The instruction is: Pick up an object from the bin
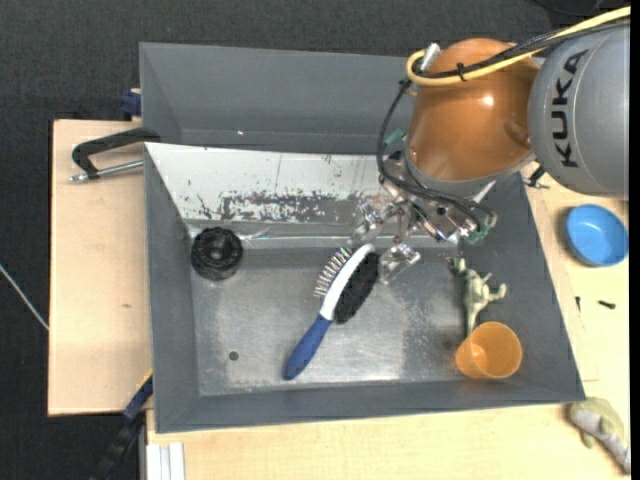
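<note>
My gripper (396, 240) hangs over the middle of the bin, just right of the upper end of a brush. The brush (335, 303) has a blue handle, a white head with black bristles on one side and pale pins on the other, and lies slanted from the bin's lower middle up to the gripper. Its head end sits right beside the gripper's metal parts; contact cannot be made out. A small pale green toy figure (474, 293) lies to the right of the gripper, with an orange cup (489, 351) just below it.
A black round cap-like object (216, 251) lies at the bin's left, apart from the rest. The arm with its orange cover comes in from the upper right, above the bin's back right corner. A blue disc (597, 234) lies outside the bin on the right.
</note>
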Controlling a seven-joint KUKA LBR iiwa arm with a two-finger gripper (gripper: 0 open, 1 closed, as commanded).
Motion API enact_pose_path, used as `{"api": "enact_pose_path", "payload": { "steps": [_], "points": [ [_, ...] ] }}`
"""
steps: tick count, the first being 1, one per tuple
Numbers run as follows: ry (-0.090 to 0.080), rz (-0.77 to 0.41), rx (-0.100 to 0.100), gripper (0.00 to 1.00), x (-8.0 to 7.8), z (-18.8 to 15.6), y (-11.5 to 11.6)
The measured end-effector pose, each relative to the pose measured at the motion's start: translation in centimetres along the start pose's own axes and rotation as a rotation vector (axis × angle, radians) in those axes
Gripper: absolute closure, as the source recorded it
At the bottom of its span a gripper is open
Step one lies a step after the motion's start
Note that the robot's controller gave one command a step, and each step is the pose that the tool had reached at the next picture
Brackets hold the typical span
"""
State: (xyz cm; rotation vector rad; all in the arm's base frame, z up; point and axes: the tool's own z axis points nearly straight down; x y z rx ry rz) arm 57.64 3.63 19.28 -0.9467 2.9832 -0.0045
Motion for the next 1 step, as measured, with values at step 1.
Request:
{"api": "enact_pose_path", "payload": {
  "steps": [1],
  "points": [
    [-0.003,-0.028,0.002,1.00,-0.46,-9.98,-1.85]
  ]
}}
